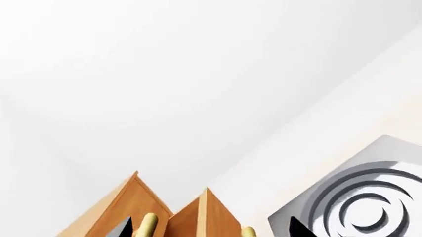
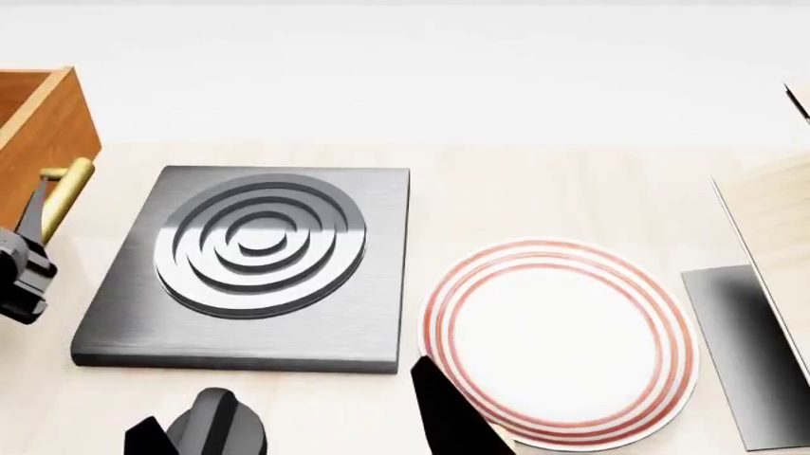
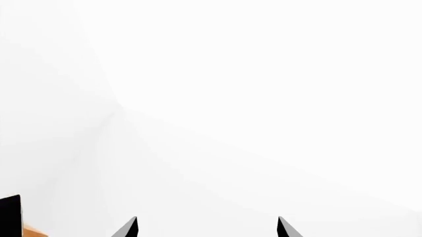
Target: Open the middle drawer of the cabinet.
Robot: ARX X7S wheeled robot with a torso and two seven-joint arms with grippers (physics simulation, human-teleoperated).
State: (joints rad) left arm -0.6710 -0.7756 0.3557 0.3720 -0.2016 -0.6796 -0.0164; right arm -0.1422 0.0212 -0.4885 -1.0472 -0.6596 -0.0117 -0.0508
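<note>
The cabinet (image 2: 38,123) stands at the far left edge of the head view, beside the grey hob (image 2: 247,265), with only one corner and one brass handle (image 2: 64,194) showing. Which drawer that handle belongs to cannot be told from here, so the middle drawer is not clearly identified. The left end effector (image 2: 23,270) sits just below that handle; its fingers are spread, not pinching the bar. The right end effector (image 3: 205,228) points at blank wall, fingertips spread apart and holding nothing.

To do this step well, confirm the bar is the middle one, seat it squarely between the fingers, then pull straight out along the drawer's travel, without twisting. The plate (image 2: 557,341) on the surface (image 2: 532,199) is well clear.
</note>
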